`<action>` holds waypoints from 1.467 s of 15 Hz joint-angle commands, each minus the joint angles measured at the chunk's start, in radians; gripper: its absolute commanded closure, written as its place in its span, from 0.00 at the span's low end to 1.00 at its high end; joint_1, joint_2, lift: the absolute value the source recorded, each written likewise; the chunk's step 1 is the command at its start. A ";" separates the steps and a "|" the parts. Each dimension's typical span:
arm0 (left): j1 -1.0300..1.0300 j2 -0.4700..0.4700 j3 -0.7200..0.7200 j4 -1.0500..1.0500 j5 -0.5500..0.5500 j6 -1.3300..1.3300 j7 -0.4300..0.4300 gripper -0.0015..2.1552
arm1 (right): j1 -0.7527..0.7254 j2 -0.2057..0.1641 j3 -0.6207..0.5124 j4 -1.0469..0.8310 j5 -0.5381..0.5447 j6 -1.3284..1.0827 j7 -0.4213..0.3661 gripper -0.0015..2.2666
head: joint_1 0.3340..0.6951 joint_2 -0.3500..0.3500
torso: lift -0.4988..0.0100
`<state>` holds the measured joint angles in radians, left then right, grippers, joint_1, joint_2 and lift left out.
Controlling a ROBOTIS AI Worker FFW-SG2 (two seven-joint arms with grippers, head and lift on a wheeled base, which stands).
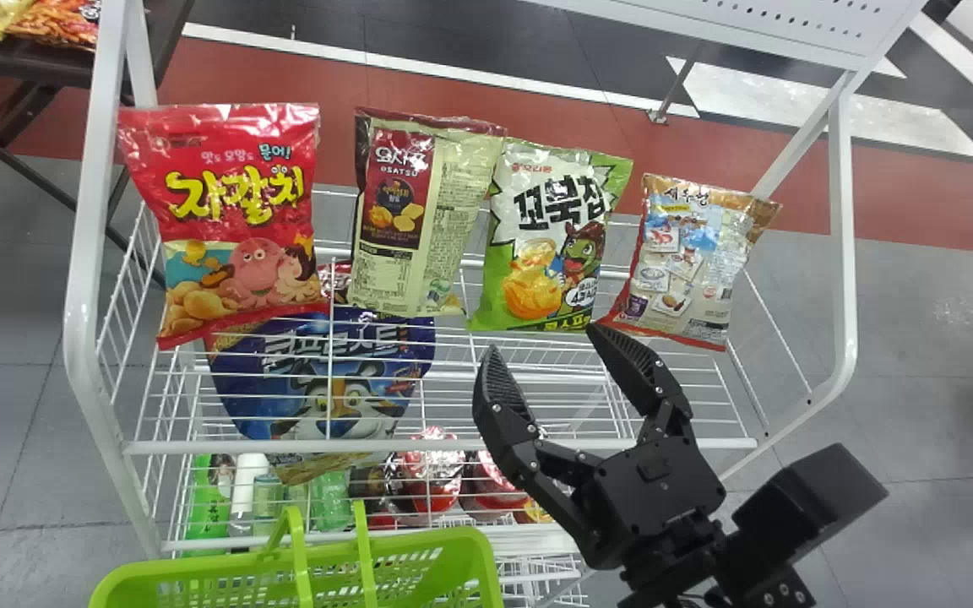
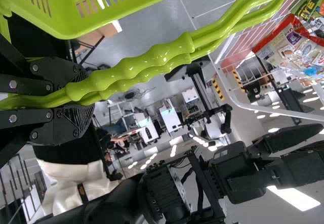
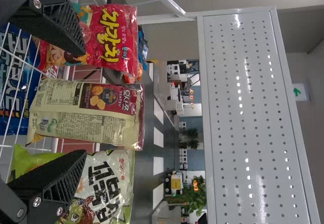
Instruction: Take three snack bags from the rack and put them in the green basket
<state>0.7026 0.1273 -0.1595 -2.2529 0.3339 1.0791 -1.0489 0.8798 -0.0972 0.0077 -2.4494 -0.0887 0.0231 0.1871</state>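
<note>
Snack bags [image 1: 237, 203] sit in a row on the wire rack [image 1: 225, 447]; the right claw [image 1: 543, 339] hangs wide open before them, while the left claw [image 2: 86, 93] grips the handles [image 2: 147, 62] of the green basket [image 1: 444, 540].

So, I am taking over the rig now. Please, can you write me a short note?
Left gripper: closed on the handles of the green basket.
Right gripper: open, holding nothing, near the green-and-white bag.
Rack: that bag, red bag, cream bag and brown-topped bag in a row; blue bag lower.
Done: basket held; cannot tell if bags are inside.
To do: bring its count to three.
</note>
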 commanded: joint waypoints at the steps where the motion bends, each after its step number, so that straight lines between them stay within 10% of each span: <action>1: 0.000 0.000 -0.002 -0.004 -0.004 0.003 0.000 0.65 | -0.009 0.001 0.003 0.012 0.001 0.001 0.000 0.06 | 1.00 0.00 | 0.97; 12: -0.011 0.002 -0.012 -0.014 -0.019 0.055 0.003 0.66 | -0.071 0.001 0.020 0.102 0.010 -0.042 -0.002 0.06 | 1.00 0.00 | 0.97; 19: -0.043 0.015 -0.028 -0.010 -0.019 0.065 -0.010 0.66 | -0.564 0.024 0.264 0.412 0.086 0.246 -0.025 0.06 | 1.00 0.02 | 0.97; 22: -0.043 0.015 -0.028 -0.010 -0.019 0.061 -0.014 0.66 | -0.723 0.067 0.305 0.572 0.056 0.249 -0.023 0.06 | 1.00 0.24 | 0.97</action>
<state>0.6599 0.1429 -0.1872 -2.2627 0.3145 1.1416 -1.0619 0.2279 -0.0515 0.2964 -1.9474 -0.0174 0.2708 0.1631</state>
